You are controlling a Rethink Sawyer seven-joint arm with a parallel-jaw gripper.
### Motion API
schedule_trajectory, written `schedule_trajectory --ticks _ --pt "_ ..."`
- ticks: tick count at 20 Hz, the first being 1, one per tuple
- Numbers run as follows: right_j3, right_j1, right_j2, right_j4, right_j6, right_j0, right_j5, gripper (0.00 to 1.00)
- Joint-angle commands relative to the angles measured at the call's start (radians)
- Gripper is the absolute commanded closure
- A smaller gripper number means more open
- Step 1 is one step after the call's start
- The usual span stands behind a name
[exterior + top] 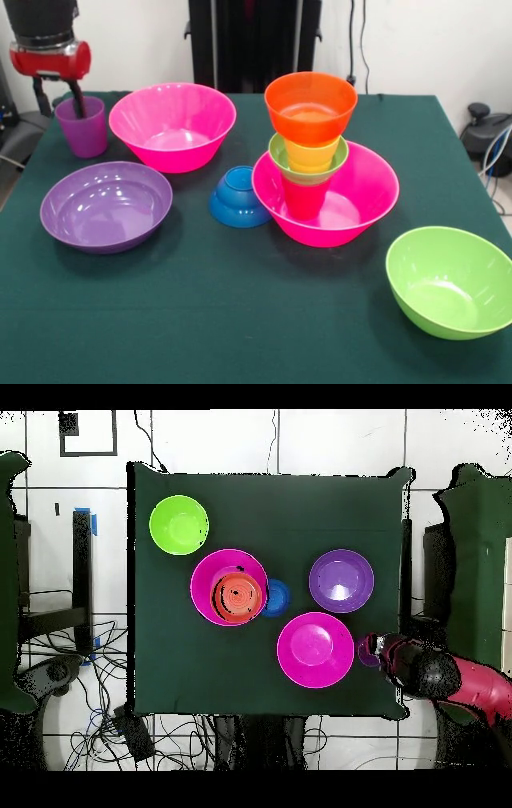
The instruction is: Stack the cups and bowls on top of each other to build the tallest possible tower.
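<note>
The pincer (78,102) hangs straight over the upright purple cup (82,126) beside the pink bowl (172,126) on the table (240,320), one finger inside its mouth, grip unclear.

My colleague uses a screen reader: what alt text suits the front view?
A tower of red cup, small green bowl, yellow-orange cup and orange bowl stands in a pink bowl; the gripper reaches into a purple cup.

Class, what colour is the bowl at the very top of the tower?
Orange: the top bowl, clearest in the front view.
</note>
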Motion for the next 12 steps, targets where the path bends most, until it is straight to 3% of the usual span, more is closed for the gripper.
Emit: schedule_trajectory --ticks 1,12 --pt "-0.056 0.141 0.034 -0.101 -0.224 0.022 0.109 0.0" --pt "-0.049 0.085 0.051 -0.103 -0.264 -0.004 0.162 0.0"
